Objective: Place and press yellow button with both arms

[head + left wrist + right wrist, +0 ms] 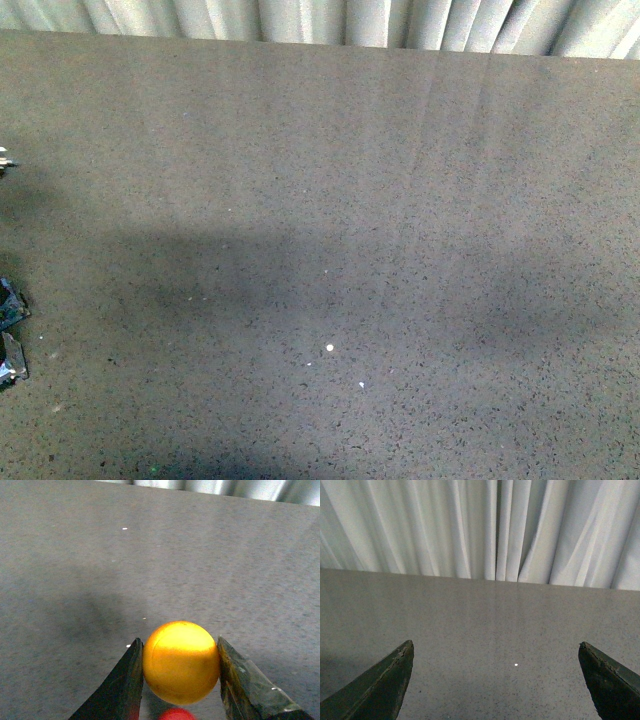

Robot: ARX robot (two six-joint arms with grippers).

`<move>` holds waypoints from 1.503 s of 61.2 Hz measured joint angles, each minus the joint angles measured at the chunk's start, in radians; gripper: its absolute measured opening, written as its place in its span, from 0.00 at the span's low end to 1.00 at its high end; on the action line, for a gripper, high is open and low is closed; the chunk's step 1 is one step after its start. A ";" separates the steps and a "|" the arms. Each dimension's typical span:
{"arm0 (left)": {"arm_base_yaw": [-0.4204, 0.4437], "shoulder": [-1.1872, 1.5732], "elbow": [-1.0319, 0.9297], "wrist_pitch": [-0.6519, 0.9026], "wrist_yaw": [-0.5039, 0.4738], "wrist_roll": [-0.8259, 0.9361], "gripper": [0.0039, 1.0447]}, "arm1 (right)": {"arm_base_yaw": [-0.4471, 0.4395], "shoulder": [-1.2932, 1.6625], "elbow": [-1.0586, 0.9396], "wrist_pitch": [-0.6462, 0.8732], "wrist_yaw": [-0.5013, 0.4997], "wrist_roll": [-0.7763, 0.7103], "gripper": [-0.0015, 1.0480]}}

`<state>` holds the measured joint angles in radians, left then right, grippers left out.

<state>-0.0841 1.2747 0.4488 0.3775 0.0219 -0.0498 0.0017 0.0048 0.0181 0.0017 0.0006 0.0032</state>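
While the left gripper has its two thin dark fingers clamped on the small pushbutton with the glossy domed yellow cap, only the cap shows. The collar and base are hidden under it. In the left wrist view it sits over the grey speckled tabletop; I can't tell whether the base touches the surface. A small red rounded thing peeks out just below the cap, and I can't tell what it is.

The front view shows no button, only the table with a white speck and dark shiny bits at the left edge. The right gripper is spread wide and holds nothing, above the table and facing the white pleated curtain.

Risks, as a judgement:
- **Slip or twist:** the grip is on the curved, slick dome, so the button could slip or turn as it is lowered.
- **Tilted release:** if it is let go tilted, the small base may land on an edge and topple.
- **Poor placement:** set down far to the left, it may be awkward for the right arm to reach.
- **Bad press:** with the fingers spread this wide, one tip would hit the dome off-centre, or they would straddle it, tipping or skidding the button across the smooth table instead of pressing it.
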 joint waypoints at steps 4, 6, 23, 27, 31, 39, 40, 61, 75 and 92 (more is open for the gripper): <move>-0.102 0.054 0.007 0.041 -0.045 -0.029 0.32 | 0.000 0.000 0.000 0.000 0.000 0.000 0.91; -0.150 0.085 0.013 0.062 -0.065 -0.039 0.32 | 0.000 0.000 0.000 0.000 0.000 0.000 0.91; -0.479 0.430 0.106 0.274 -0.199 -0.122 0.32 | 0.000 0.000 0.000 0.000 0.000 0.000 0.91; -0.498 0.475 0.119 0.298 -0.207 -0.124 0.32 | 0.000 0.000 0.000 0.000 0.000 0.000 0.91; -0.512 0.513 0.130 0.312 -0.210 -0.124 0.32 | 0.000 0.000 0.000 0.000 0.000 0.000 0.91; -0.535 0.571 0.150 0.323 -0.219 -0.121 0.32 | 0.000 0.000 0.000 0.000 0.000 0.000 0.91; -0.537 0.576 0.151 0.323 -0.220 -0.121 0.32 | 0.000 0.000 0.000 0.000 0.000 0.000 0.91; -0.570 0.640 0.198 0.324 -0.232 -0.121 0.32 | 0.000 0.000 0.000 0.000 0.000 0.000 0.91; -0.582 0.661 0.208 0.324 -0.236 -0.121 0.35 | 0.000 0.000 0.000 0.000 0.000 0.000 0.91; -0.597 0.661 0.205 0.326 -0.232 -0.120 0.60 | 0.000 0.000 0.000 0.000 0.000 0.000 0.91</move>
<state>-0.6807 1.9362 0.6540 0.7032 -0.2100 -0.1699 0.0017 0.0048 0.0181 0.0017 0.0006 0.0032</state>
